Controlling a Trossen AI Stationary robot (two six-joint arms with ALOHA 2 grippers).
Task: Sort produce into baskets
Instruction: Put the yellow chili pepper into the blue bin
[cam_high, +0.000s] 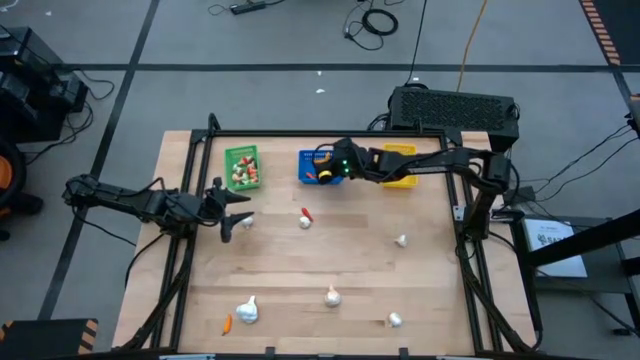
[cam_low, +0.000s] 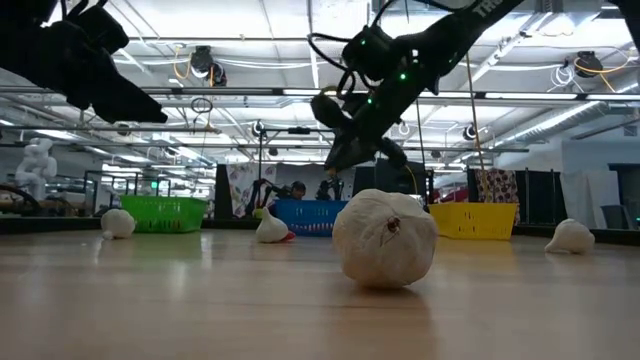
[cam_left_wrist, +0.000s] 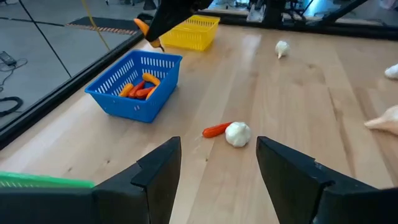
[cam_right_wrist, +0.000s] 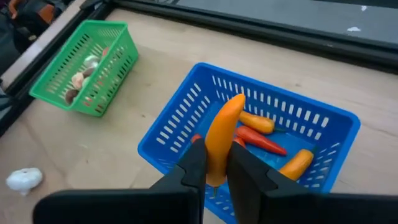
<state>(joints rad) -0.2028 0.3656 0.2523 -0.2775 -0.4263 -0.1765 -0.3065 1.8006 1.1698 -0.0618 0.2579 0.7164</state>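
Note:
Three baskets stand along the far edge: green (cam_high: 242, 167), blue (cam_high: 312, 160), yellow (cam_high: 400, 167). My right gripper (cam_high: 327, 174) hangs over the blue basket (cam_right_wrist: 329, 127), shut on an orange pepper (cam_right_wrist: 224, 134). Several orange and red pieces lie in that basket. The green basket (cam_right_wrist: 87, 68) holds small mixed bits. My left gripper (cam_left_wrist: 217, 180) stands open at the table's left, clear of everything. Ahead of it a white garlic bulb (cam_left_wrist: 237, 134) and a red pepper (cam_left_wrist: 216, 130) lie on the table. My right gripper pinches the orange pepper near its lower end (cam_right_wrist: 216, 155) between its two fingers (cam_right_wrist: 194, 167). The fingers slant down from the table's right side. The pepper runs across them and sticks out past the fingertips. It is lifted clear, above the blue basket.
More garlic bulbs lie loose on the table (cam_high: 401, 240) (cam_high: 333, 296) (cam_high: 246, 311) (cam_high: 395, 319), one (cam_high: 245, 221) beside my left gripper. A small orange piece (cam_high: 228, 323) lies near the front left. A large black box (cam_high: 455, 108) sits behind the far right corner.

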